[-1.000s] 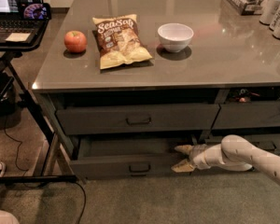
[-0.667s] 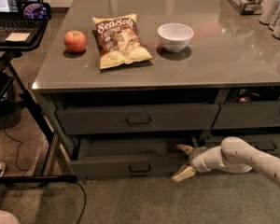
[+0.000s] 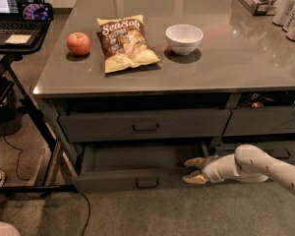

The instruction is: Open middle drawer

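Grey counter [image 3: 246, 58] overhead, the middle drawer [image 3: 113, 181] stays pulled out near the floor, while the robot's claw [image 3: 185, 171] lingers at its right end, fingers apart, barely shifted from a moment earlier.

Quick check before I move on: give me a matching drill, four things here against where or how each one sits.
Things: 1 apple; 2 white bowl; 3 middle drawer; 4 gripper.
States: A pulled out; B right of the chip bag; C open, low by the drawer's right end; D left of the chip bag.
Pairs: 1-D, 2-B, 3-A, 4-C.
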Robot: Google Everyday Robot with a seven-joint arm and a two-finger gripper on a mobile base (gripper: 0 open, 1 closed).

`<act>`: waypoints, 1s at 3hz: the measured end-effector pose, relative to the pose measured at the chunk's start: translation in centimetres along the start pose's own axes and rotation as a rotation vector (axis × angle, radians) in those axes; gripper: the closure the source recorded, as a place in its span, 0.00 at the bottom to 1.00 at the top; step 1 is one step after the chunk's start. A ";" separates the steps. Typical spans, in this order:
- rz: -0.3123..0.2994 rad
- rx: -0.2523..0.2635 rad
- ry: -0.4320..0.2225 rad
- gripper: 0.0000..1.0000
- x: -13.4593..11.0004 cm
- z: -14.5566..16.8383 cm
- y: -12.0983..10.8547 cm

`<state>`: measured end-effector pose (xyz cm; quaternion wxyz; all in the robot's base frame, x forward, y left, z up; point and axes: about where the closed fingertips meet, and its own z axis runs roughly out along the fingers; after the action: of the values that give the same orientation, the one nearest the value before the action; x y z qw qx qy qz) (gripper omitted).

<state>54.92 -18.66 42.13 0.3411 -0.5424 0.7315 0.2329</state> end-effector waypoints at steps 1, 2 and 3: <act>0.008 -0.017 0.010 0.88 0.2 -0.2 0.6; 0.021 -0.079 0.033 1.00 1.0 -1.1 2.6; 0.024 -0.089 0.047 1.00 0.9 -0.7 3.4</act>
<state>51.31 -18.67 41.83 0.2967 -0.5534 0.7348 0.2567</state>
